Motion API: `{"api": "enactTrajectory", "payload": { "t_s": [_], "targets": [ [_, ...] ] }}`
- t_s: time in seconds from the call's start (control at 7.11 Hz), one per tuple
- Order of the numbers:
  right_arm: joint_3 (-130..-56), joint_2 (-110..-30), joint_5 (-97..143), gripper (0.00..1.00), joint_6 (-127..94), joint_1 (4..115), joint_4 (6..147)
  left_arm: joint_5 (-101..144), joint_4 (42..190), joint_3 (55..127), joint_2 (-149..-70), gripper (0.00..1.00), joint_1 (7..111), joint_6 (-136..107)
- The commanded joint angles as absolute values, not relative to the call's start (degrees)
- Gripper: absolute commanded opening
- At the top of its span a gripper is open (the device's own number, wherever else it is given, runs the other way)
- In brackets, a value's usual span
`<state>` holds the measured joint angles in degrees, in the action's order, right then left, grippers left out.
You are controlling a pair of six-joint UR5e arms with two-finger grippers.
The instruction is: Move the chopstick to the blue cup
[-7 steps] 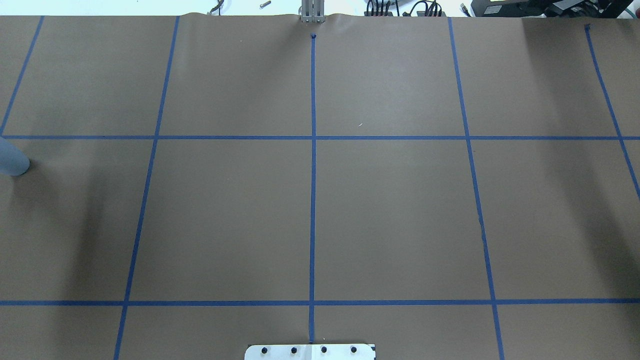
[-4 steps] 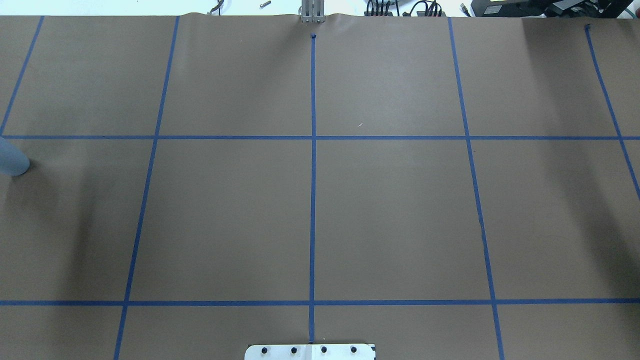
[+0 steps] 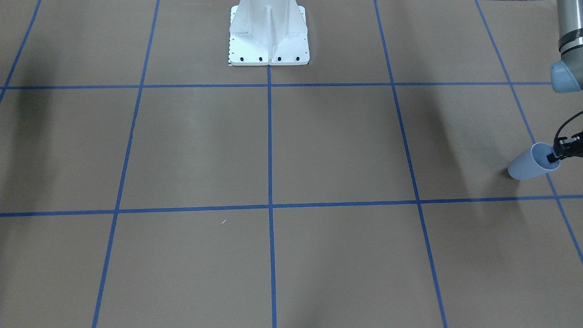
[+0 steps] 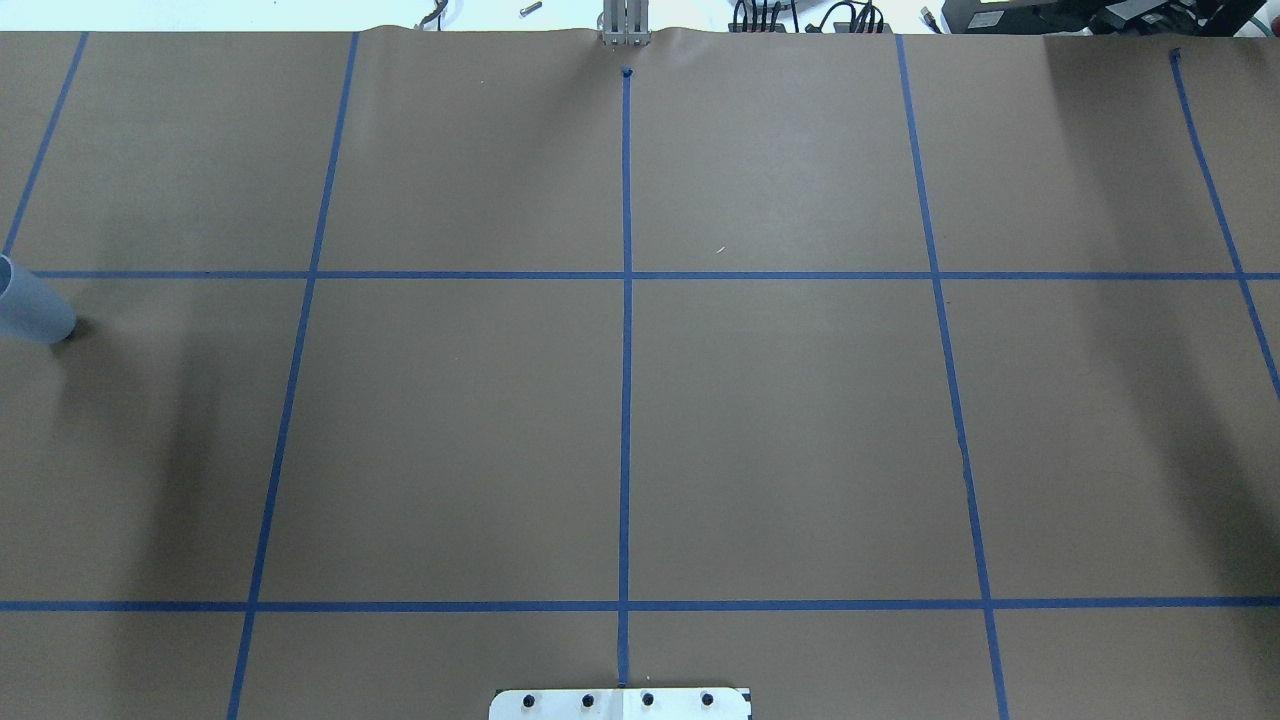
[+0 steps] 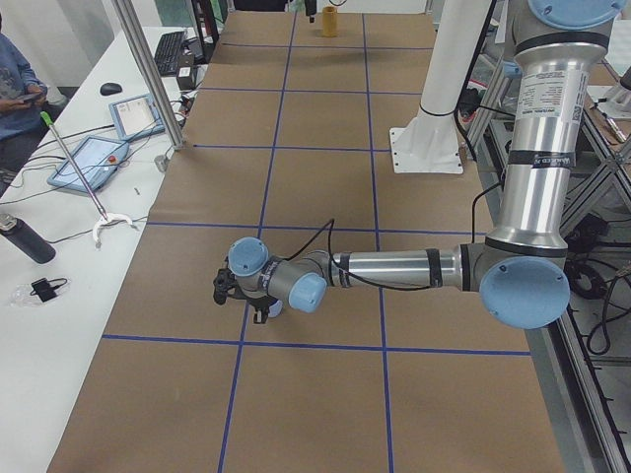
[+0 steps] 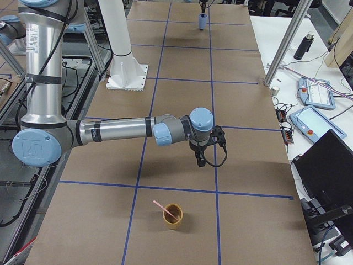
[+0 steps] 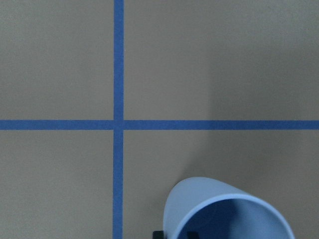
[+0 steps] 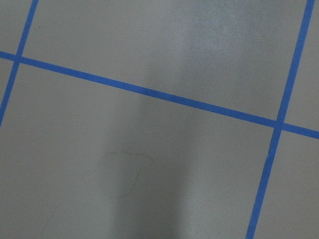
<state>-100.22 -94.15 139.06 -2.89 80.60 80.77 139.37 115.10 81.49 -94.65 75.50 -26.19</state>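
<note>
The blue cup [image 3: 530,164] is tilted, its mouth toward my left gripper [image 3: 554,157]. The gripper is shut on the cup's rim, with one finger inside the mouth. The cup also shows at the left edge of the overhead view [image 4: 32,312] and at the bottom of the left wrist view [image 7: 224,211]. A pale pink chopstick [image 6: 160,207] stands leaning in a tan cup [image 6: 173,216] at the table's right end. My right gripper [image 6: 199,160] hangs above the table a little beyond that tan cup. I cannot tell whether it is open or shut.
The table [image 4: 780,420] is covered in brown paper with a grid of blue tape. The white robot base [image 3: 268,34] stands at the middle of its near edge. A side bench with tablets [image 6: 314,94] and an operator [image 5: 15,94] lie beyond the far edge.
In the overhead view the blue cup has shifted slightly right and up, and a small dark shadow now shows by its base.
</note>
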Motion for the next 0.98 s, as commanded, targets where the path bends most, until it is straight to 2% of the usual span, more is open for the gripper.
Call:
{"api": "enactTrajectory", "payload": {
  "t_s": [0.0,0.28,0.56,0.84],
  "targets": [
    [-100.28,-94.13,139.13,1.0,-2.9,80.6,80.77,147.54,112.94,87.69,-102.43,0.0,74.54,-45.23],
    [-100.2,-94.13,139.04,1.0,-2.9,80.6,80.77,143.99,112.85,93.32,-111.21,0.0,63.94,-66.08],
    [-100.2,-94.13,139.04,1.0,-2.9,80.6,80.77,132.6,111.28,95.18,-121.68,0.0,49.73,-84.21],
    [-100.02,-94.39,139.04,1.0,-2.9,80.6,80.86,114.28,90.72,95.19,-135.73,0.0,36.29,-85.78]
  ]
}}
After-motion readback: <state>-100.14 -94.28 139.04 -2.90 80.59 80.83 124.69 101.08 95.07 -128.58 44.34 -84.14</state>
